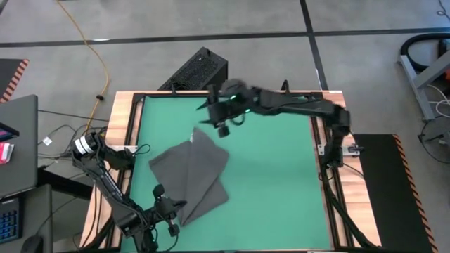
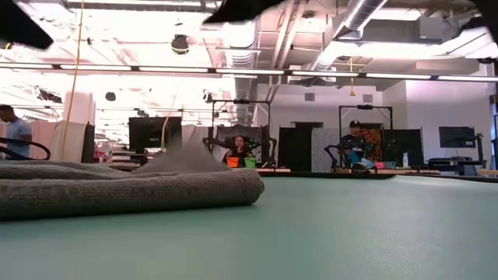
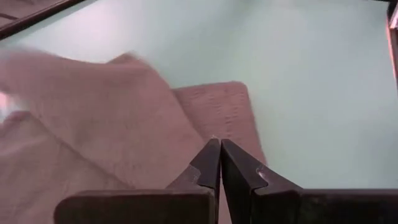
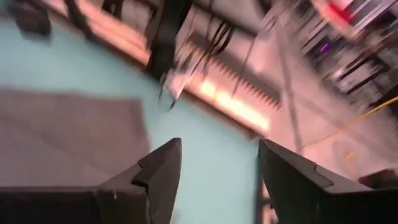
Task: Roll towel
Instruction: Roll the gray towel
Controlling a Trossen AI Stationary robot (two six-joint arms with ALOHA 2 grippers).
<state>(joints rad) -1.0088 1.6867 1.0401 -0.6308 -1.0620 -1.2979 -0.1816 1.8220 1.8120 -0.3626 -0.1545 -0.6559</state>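
Observation:
The dark grey towel (image 1: 191, 174) lies folded over itself in several layers on the left half of the green mat; in the low view its thick folded edge (image 2: 132, 190) rests flat on the mat. My left gripper (image 1: 174, 208) is shut at the towel's near-left edge, its tips (image 3: 219, 143) over the cloth. My right gripper (image 1: 221, 125) hangs open well above the towel's far corner, and nothing is between its fingers (image 4: 217, 168). My left gripper has its shut fingertips (image 3: 211, 152) slanting down over the towel's lower layer (image 3: 214, 106) near the near edge. They are clear of the cloth and have none of it between them.
Bare green mat (image 1: 281, 183) stretches to the right of the towel. A wooden frame (image 1: 123, 126) borders the table. A black box (image 1: 200, 70) sits beyond the far edge, and a laptop (image 1: 17, 140) is off the left side. People sit in the room behind (image 2: 237, 148).

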